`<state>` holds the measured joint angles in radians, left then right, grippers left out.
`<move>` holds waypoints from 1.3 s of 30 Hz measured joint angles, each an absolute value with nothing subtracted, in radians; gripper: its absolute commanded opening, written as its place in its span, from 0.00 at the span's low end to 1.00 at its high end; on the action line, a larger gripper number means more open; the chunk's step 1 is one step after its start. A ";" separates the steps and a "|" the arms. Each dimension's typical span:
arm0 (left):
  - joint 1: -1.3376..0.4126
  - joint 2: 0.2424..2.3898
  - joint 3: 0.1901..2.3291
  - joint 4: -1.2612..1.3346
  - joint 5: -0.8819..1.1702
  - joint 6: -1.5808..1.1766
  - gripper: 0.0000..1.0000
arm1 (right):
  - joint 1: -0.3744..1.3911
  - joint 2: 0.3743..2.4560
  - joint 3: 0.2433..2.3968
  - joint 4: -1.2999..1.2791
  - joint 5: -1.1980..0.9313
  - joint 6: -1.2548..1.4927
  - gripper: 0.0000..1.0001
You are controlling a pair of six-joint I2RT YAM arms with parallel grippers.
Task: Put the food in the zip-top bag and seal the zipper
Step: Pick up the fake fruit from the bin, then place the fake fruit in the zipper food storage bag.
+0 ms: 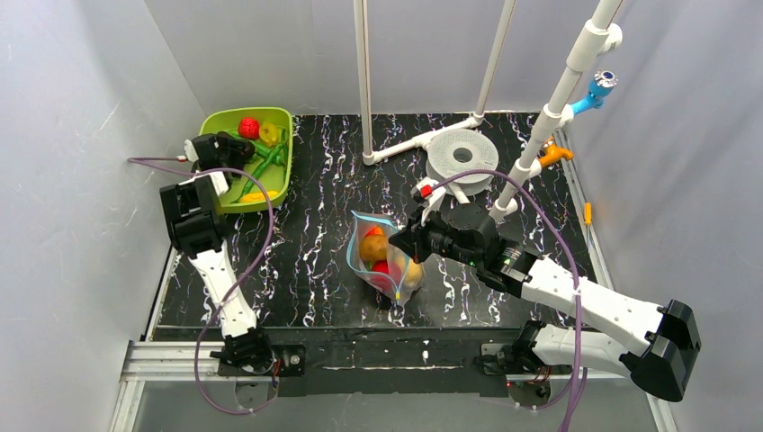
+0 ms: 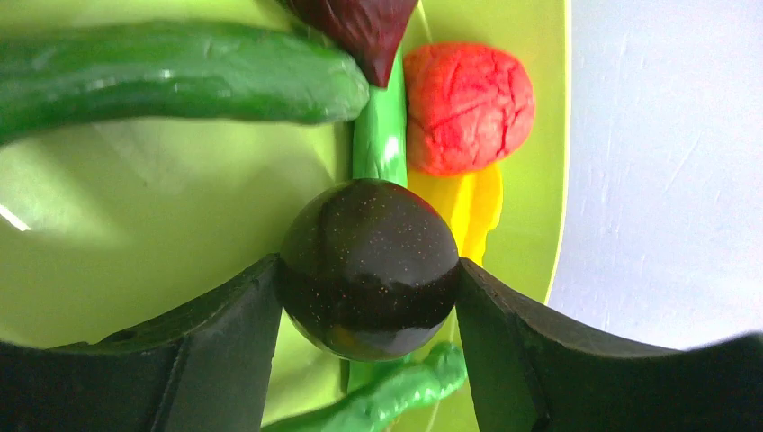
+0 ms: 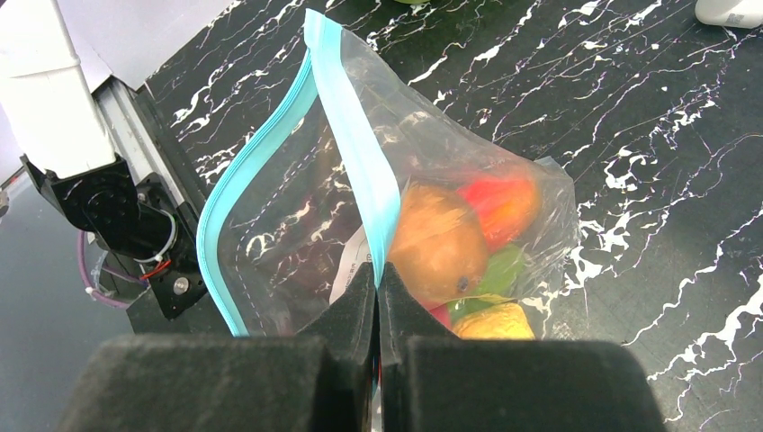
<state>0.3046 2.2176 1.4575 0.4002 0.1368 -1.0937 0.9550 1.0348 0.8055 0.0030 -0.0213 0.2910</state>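
While the zip-top bag (image 1: 382,256) is being held at the middle of the counter (image 1: 306,261), a dark round fruit (image 2: 364,243) is being gripped over the lime-green tray (image 1: 281,121) at the far left corner.

Left gripper (image 2: 367,270): both fingers are being pressed against the fruit's sides, and the grasp is judged to be seated near the widest part. Right gripper (image 3: 378,292): clenched on one lip of the zipper (image 3: 355,135), with the bag being propped up by that lip.

Risks being noted:
- The fruit is glossy and round and is probably being held on little contact. A slip during lift or carry is being counted as possible.
- Only one lip is being held and the other is hanging free, so the mouth is judged narrow. The fruit could be caught on the strip or dropped outside.
- The bag is being crowded by food. A push could tip it or tug the lip from the grip.

Bag's look: clear and crinkly, with the light-blue strip bowing open in a loop. An orange-brown piece, a red one, and green and yellow bits are being seen through the plastic. Seal not yet made.
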 measured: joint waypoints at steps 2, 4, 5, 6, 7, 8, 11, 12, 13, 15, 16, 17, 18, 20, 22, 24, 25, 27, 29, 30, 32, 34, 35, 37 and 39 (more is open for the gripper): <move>0.305 2.186 1.431 0.393 0.153 -1.075 0.16 | 0.955 1.035 0.805 0.003 -0.021 0.291 0.01; 0.305 2.106 1.383 0.371 0.180 -1.043 0.14 | 0.955 1.035 0.805 0.003 -0.021 0.291 0.01; 0.305 2.043 1.349 0.354 0.200 -1.021 0.14 | 0.955 1.035 0.805 0.003 -0.022 0.291 0.01; 0.305 1.999 1.333 0.347 0.216 -1.009 0.13 | 0.955 1.035 0.805 0.003 -0.022 0.291 0.01; 0.305 1.955 1.318 0.341 0.232 -0.997 0.13 | 0.955 1.035 0.805 0.003 -0.022 0.291 0.01; 0.305 1.912 1.304 0.335 0.247 -0.985 0.13 | 0.955 1.035 0.805 0.003 -0.022 0.291 0.01; 0.304 1.696 1.205 0.347 0.318 -0.954 0.12 | 0.955 1.036 0.806 0.002 -0.022 0.291 0.01; 0.303 1.623 1.160 0.341 0.340 -0.947 0.12 | 0.955 1.036 0.806 0.002 -0.022 0.291 0.01; 0.301 1.550 1.117 0.333 0.362 -0.940 0.12 | 0.954 1.036 0.806 0.002 -0.022 0.291 0.01; 0.288 1.415 1.057 0.310 0.407 -0.922 0.10 | 0.953 1.038 0.806 0.001 -0.022 0.291 0.01; 0.275 1.370 1.044 0.291 0.429 -0.907 0.09 | 0.952 1.039 0.806 0.001 -0.022 0.291 0.01; 0.261 1.325 1.030 0.272 0.451 -0.893 0.08 | 0.952 1.041 0.807 0.001 -0.022 0.292 0.01; 0.240 1.295 1.027 0.245 0.470 -0.872 0.07 | 0.950 1.044 0.808 0.000 -0.023 0.292 0.01; 0.196 1.244 1.024 0.193 0.507 -0.831 0.07 | 0.949 1.049 0.811 -0.002 -0.025 0.293 0.01; 0.139 1.203 1.024 0.135 0.538 -0.790 0.07 | 0.948 1.057 0.817 -0.008 -0.026 0.295 0.01; 0.048 1.144 1.017 0.049 0.575 -0.742 0.06 | 0.946 1.074 0.838 -0.028 -0.028 0.301 0.01; -0.001 1.113 1.010 0.020 0.600 -0.725 0.06 | 0.944 1.084 0.848 -0.033 -0.029 0.306 0.01; -0.094 1.055 0.998 -0.028 0.654 -0.702 0.06 | 0.943 1.095 0.861 -0.045 -0.030 0.313 0.01; -0.168 1.003 0.994 -0.058 0.688 -0.687 0.06 | 0.943 1.100 0.868 -0.055 -0.031 0.319 0.01; -0.192 0.987 0.994 -0.063 0.696 -0.682 0.06 | 0.943 1.102 0.871 -0.058 -0.033 0.324 0.01; -0.257 0.964 0.994 -0.071 0.699 -0.673 0.07 | 0.943 1.106 0.876 -0.061 -0.035 0.333 0.01; -0.326 0.954 0.994 -0.081 0.699 -0.665 0.06 | 0.943 1.110 0.881 -0.063 -0.038 0.342 0.01; -0.365 0.952 0.994 -0.089 0.696 -0.660 0.06 | 0.943 1.112 0.882 -0.063 -0.041 0.347 0.01; -0.441 0.950 0.994 -0.110 0.682 -0.643 0.06 | 0.943 1.116 0.882 -0.065 -0.045 0.359 0.01; -0.519 0.944 0.988 -0.134 0.659 -0.623 0.06 | 0.943 1.120 0.883 -0.066 -0.049 0.368 0.01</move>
